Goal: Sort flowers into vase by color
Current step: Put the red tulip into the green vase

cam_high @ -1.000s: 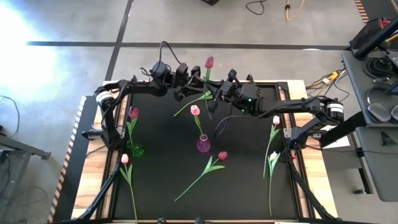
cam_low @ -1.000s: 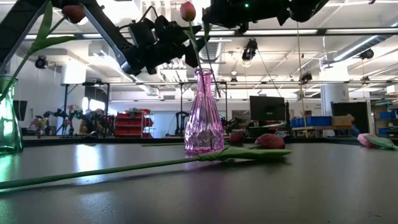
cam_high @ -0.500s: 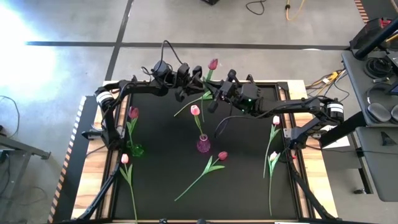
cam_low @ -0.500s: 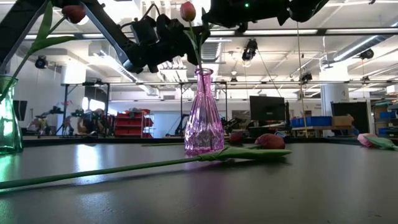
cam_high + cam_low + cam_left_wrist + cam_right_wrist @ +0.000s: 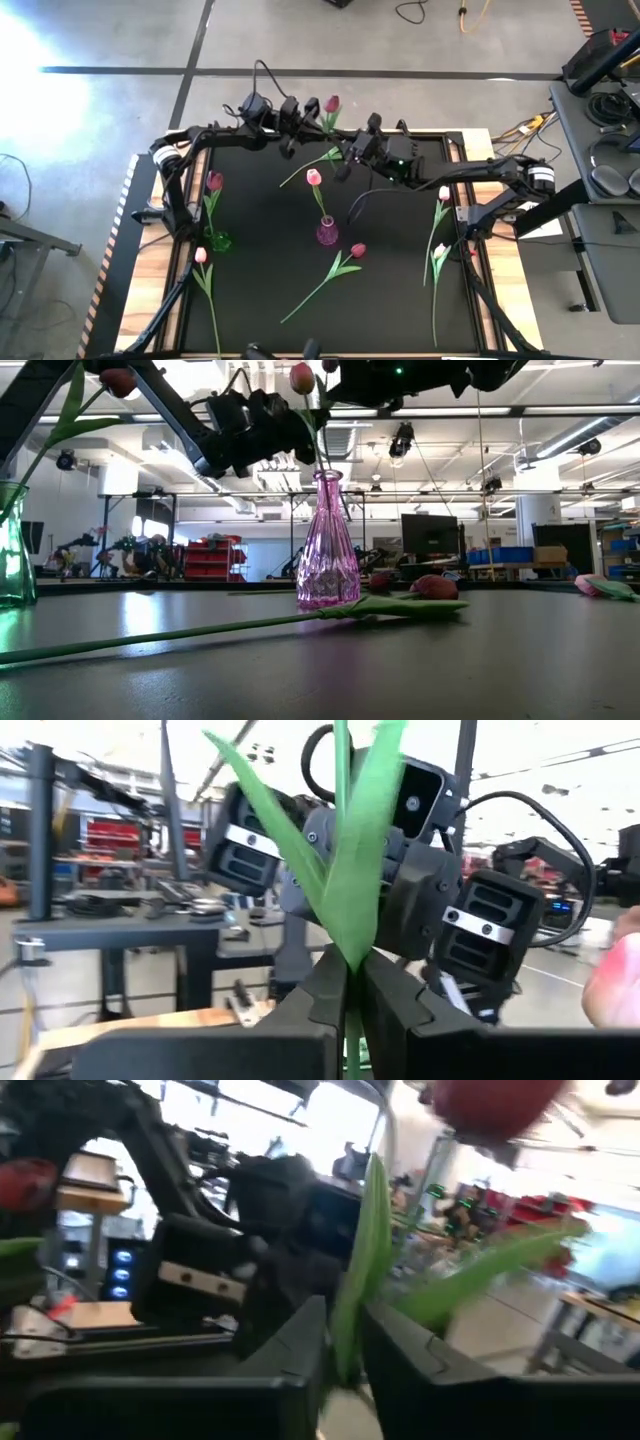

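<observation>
Both arms meet at the far edge of the tabletop (image 5: 400, 300) over one dark red tulip (image 5: 331, 104). Left end effector (image 5: 312, 117) is clamped shut on its stem; the left wrist view shows the fingers (image 5: 325, 990) pinching the stem below the leaves. Right end effector (image 5: 345, 158) sits just beside it higher on the same stem, fingers (image 5: 300, 1340) slightly apart around it, contact unclear. Pink vase (image 5: 326, 233) mid-tabletop holds one tulip (image 5: 313, 177); green vase (image 5: 218, 240) at left holds another (image 5: 214, 181). Loose flowers: one (image 5: 335, 268) in front of the pink vase, one (image 5: 203, 275) near the green vase, two (image 5: 437, 240) at right.
</observation>
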Motion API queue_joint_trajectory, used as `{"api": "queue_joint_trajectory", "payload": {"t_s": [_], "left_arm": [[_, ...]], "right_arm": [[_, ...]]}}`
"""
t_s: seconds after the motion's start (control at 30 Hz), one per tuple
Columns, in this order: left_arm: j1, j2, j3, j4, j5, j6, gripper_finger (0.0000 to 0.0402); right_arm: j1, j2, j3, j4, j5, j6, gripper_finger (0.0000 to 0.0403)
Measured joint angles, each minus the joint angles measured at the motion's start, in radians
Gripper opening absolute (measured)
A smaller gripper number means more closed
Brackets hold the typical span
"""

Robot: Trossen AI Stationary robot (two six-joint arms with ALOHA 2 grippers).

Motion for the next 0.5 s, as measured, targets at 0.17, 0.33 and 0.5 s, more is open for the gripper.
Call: {"api": "queue_joint_trajectory", "payload": {"t_s": [0.17,0.33,0.5], "left_arm": [[0.048,-0.026,0.0,0.0,0.027,-0.003,0.0002],[0.092,-0.084,-0.004,-0.046,0.062,-0.004,0.0001],[0.127,-0.182,-0.022,-0.166,0.084,0.08,0.0]], "right_arm": [[0.0,-0.059,0.0,-0.101,0.036,-0.002,0.0115],[0.0,-0.124,-0.001,-0.245,0.036,-0.011,0.012],[0.0,-0.156,-0.073,-0.28,0.043,0.001,0.0043]]}}
